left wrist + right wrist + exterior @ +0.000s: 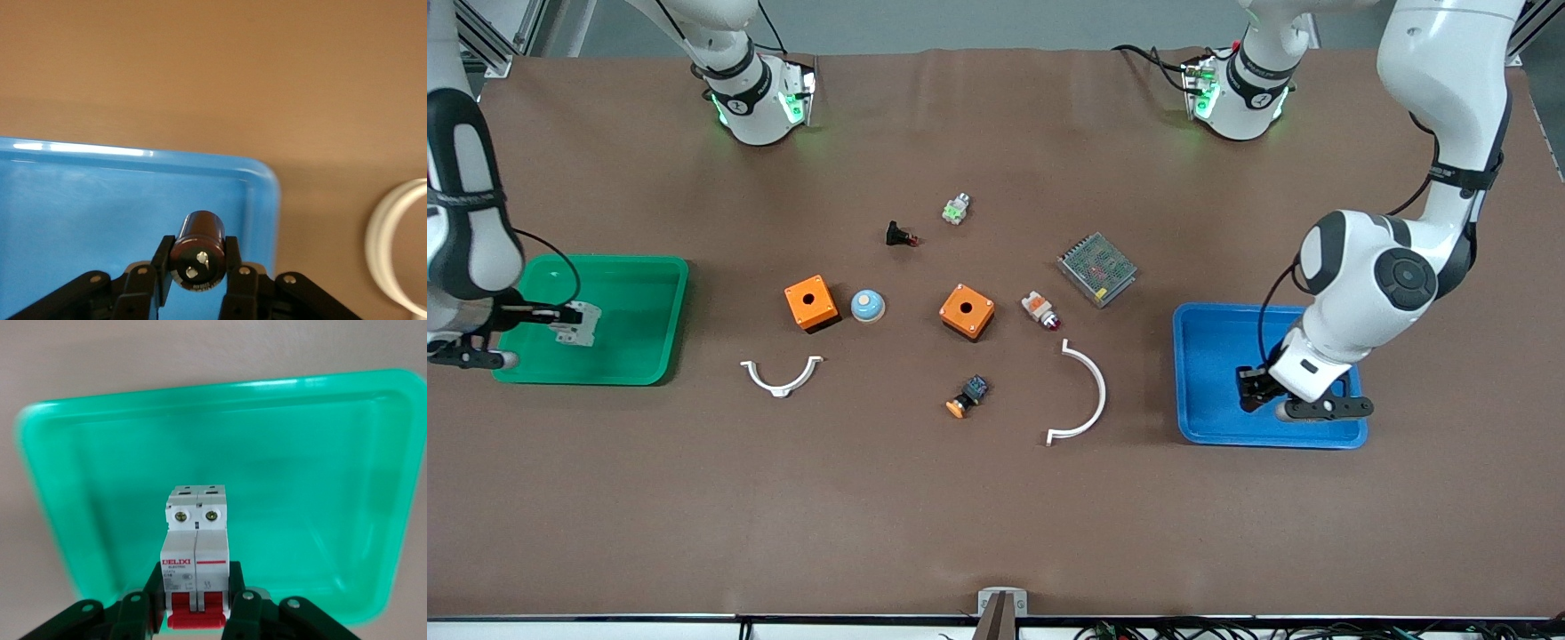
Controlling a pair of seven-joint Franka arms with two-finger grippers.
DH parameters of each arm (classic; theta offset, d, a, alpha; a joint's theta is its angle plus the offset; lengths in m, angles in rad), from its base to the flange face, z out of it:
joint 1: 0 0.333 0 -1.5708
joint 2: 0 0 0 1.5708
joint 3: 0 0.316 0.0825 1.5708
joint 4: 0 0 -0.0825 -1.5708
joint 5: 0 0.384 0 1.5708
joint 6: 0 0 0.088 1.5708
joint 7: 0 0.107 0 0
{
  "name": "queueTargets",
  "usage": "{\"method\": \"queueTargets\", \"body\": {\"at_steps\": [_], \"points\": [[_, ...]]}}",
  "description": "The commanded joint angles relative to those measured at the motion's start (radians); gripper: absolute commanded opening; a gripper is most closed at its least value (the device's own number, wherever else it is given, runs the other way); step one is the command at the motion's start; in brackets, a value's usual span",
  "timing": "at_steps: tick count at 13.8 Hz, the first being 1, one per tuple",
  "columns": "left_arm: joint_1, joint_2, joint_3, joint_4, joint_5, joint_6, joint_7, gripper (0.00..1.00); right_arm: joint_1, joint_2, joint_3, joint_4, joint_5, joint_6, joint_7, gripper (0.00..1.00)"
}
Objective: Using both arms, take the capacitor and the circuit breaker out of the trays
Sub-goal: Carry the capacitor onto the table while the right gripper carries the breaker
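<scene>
My left gripper (1256, 388) is low over the blue tray (1209, 338), near its corner nearest the front camera. In the left wrist view it (197, 261) is shut on the capacitor (199, 248), a dark stubby cylinder, above the blue tray (100, 200). My right gripper (569, 318) is over the green tray (640, 293) and holds the breaker (580, 324). In the right wrist view it (197, 590) is shut on the grey-white breaker (196, 547), red levers at the jaws, above the green tray (313, 487).
Between the trays lie two orange boxes (811, 302) (967, 311), a blue-domed button (867, 306), a black button (901, 236), a white-orange switch (1040, 309), an orange-capped button (967, 396), a mesh-covered metal box (1097, 268) and two white curved pieces (781, 376) (1085, 394).
</scene>
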Motion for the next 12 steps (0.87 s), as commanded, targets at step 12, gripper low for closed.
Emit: {"method": "queueTargets", "body": {"at_steps": [12], "points": [[-0.438,0.389,0.023,0.420,0.145,-0.052,-0.615,0.00,0.653,-0.081,0.007,0.117,0.109,-0.130,0.520,0.24]]}}
